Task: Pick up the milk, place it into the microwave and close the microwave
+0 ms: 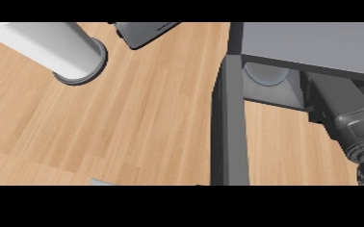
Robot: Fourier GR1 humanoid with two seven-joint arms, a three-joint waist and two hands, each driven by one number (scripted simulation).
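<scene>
The microwave [305,41] stands at the upper right, a grey box seen from above. Its door [229,125] hangs open and runs down the view as a dark bar. Inside the opening I see the round glass turntable [266,72]. My right forearm [350,125] comes in at the right edge and points into the opening. A dark shape at its end, at the microwave's mouth, looks like my right hand [326,96]. The milk shows nowhere in this view. The left hand is out of view.
A tall white-grey cylinder [60,48] stands at the upper left on the wooden counter [142,125]. A dark grey object [146,31] lies at the top edge. A small grey corner [103,182] peeks in at the bottom.
</scene>
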